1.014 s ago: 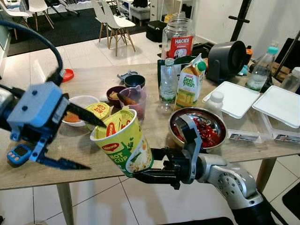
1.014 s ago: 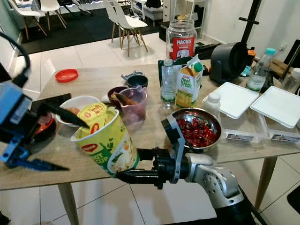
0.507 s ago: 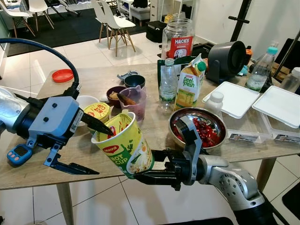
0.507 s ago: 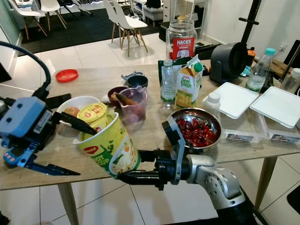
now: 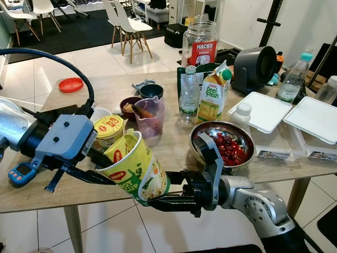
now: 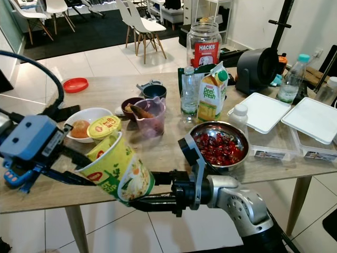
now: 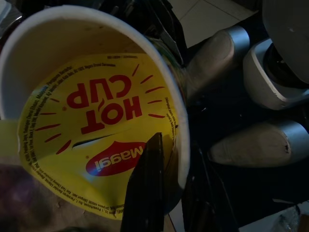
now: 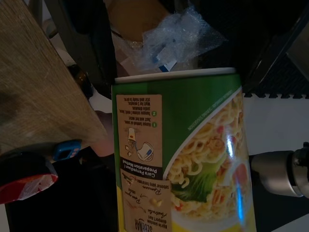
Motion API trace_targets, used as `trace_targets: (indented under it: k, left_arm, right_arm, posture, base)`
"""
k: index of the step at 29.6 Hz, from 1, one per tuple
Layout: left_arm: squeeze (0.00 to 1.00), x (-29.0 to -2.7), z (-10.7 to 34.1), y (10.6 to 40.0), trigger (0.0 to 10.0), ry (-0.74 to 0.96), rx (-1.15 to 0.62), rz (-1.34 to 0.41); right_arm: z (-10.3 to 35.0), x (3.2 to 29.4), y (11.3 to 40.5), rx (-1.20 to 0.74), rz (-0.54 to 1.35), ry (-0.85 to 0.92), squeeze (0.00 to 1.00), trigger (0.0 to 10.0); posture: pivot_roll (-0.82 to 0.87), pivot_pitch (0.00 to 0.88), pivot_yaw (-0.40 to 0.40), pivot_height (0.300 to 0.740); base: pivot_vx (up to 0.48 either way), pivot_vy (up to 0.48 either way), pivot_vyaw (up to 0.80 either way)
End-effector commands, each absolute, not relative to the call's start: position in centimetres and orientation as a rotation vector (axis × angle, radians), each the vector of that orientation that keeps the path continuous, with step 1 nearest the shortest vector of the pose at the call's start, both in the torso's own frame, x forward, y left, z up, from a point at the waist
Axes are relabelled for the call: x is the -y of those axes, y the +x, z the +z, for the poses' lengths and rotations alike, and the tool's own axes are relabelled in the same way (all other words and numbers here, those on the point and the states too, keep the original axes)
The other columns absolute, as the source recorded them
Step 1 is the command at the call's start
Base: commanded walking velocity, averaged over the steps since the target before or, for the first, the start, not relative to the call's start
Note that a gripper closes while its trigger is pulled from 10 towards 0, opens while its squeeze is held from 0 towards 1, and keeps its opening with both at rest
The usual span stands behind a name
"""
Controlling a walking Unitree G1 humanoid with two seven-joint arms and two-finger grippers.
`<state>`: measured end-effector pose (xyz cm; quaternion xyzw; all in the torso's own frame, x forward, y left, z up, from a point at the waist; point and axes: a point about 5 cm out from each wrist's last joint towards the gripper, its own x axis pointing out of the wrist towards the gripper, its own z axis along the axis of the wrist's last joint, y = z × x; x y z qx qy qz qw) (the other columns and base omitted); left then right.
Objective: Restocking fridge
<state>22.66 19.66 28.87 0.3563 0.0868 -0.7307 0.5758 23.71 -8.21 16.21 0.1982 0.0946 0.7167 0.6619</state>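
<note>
Noodle cup (image 5: 138, 174): yellow-green, tilted, its mouth turned toward the robot's left, held in the air just off the bench's (image 5: 174, 153) near edge. Its foil lid (image 7: 104, 130) is peeled partly up, printed "HOT CUP".

Right gripper (image 5: 163, 191): reaches in from below and right of the cup, black fingers pinching the cup's lower body, one above and one below.

Left gripper (image 5: 97, 167): blue-grey housing at the bench's near left; fingers a little apart, straddling the cup's rim. In the left wrist view one finger (image 7: 145, 188) lies inside over the lid, the other outside the wall.

Second cup (image 5: 109, 128): sealed, same yellow lid, standing on the bench just behind the held cup.

White bowl (image 6: 87, 118): beside the second cup, holding an orange-brown item.

Pink cup (image 5: 149, 115) and dark bowl (image 5: 129, 107): mid-bench, touching or nearly so.

Dark mug (image 5: 151, 90): behind them.

Water bottle (image 5: 189, 95) and juice carton (image 5: 213, 95): upright, side by side, centre.

Large jar (image 5: 199, 45): red label, behind the bottle.

Steel bowl (image 5: 224, 145): red contents, near the front edge, right of the cup.

Small white bottle (image 5: 242, 113): just beside the steel bowl.

Two clear boxes with white lids (image 5: 266, 110): right end.

Dark round appliance (image 5: 254, 66): far right rear.

Red lid (image 5: 71, 84): far left rear of the bench.

Blue device (image 5: 21, 173): near left edge, under the left arm.

Chairs (image 5: 126, 23): on the floor beyond.
</note>
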Motion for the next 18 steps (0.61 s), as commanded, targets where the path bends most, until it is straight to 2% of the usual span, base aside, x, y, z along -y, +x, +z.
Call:
trace_targets:
  k: [1,11,12,18]
  left_arm:
    - [0.0,-19.67,28.76,22.79,0.0,0.817,-0.204,-1.704]
    - [0.0,-19.66,28.67,22.7,0.0,0.81,-0.215,-1.72]
    - [0.0,-19.66,28.67,22.67,0.0,0.809,-0.217,-1.722]
    - [0.0,-19.67,28.67,22.57,0.0,0.806,-0.219,-1.725]
  right_arm:
    - [16.48,8.15,23.62,-0.189,1.625,0.44,0.0,10.0]
    - [16.32,7.84,23.31,-0.197,1.634,0.393,0.0,10.0]
    - [16.34,7.82,23.27,-0.197,1.64,0.398,1.0,10.0]
    - [16.2,7.96,23.26,-0.202,1.645,0.383,1.0,10.0]
  posture:
    - [-0.03,0.001,0.027,0.74]
    - [-0.02,0.002,0.031,0.74]
    - [-0.02,0.002,0.031,0.74]
    - [-0.02,0.0,0.027,0.74]
  base:
    - [0.0,0.0,0.0]
    - [0.0,0.0,0.0]
    - [0.0,0.0,0.0]
    - [0.0,0.0,0.0]
